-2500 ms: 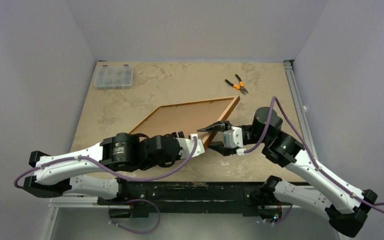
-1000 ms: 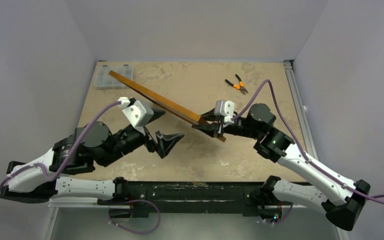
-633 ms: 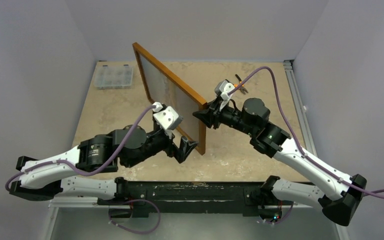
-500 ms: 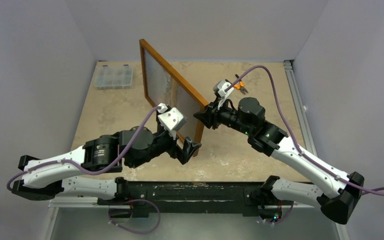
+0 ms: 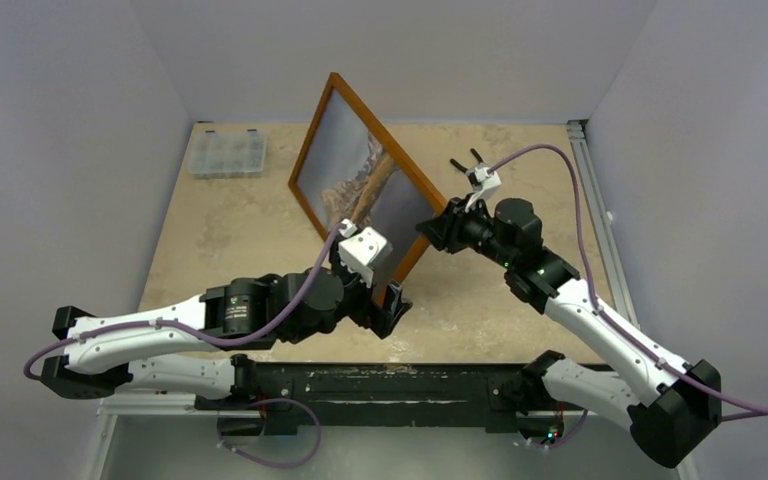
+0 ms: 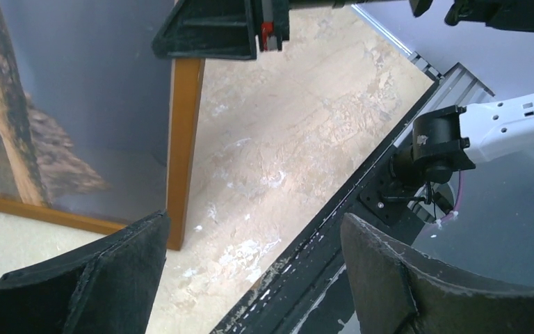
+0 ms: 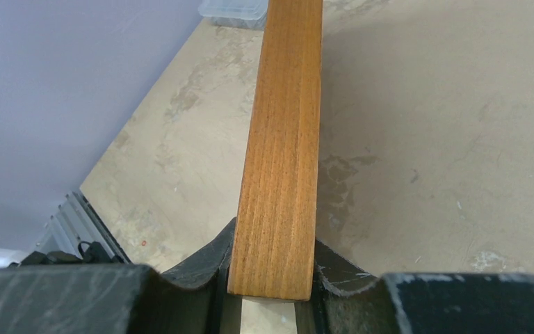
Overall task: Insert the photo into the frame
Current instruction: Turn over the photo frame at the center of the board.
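Wood is what your right gripper (image 7: 271, 293) has hold of: the narrow moulding of the frame (image 7: 281, 139) is squeezed between both jaws, and that single pinch on one edge carries the whole panel. Your left gripper (image 6: 250, 268) has its fingers spread wide and grips nothing, so there is no second support.

That is where the trouble could come from. The frame is large and stands steeply on edge, leaning, so it can swivel in such a small pinch and flop flat onto the table (image 5: 240, 220). Its lower corner seems to touch the tabletop in the left wrist view, though I cannot be sure of contact. If it does, any sideways pull could make it skid or lever the moulding out of the jaws. The open left fingers are well above that corner but could knock it if lowered. The photo (image 5: 360, 170) could also slip loose if nothing fastens it from behind, and the back is hidden.

From the right gripper, at centre right of the overhead view, the frame runs up and left to a top corner at upper centre. It also runs down to the corner well below the left gripper. The photo fills the opening, mountain side towards the overhead camera.
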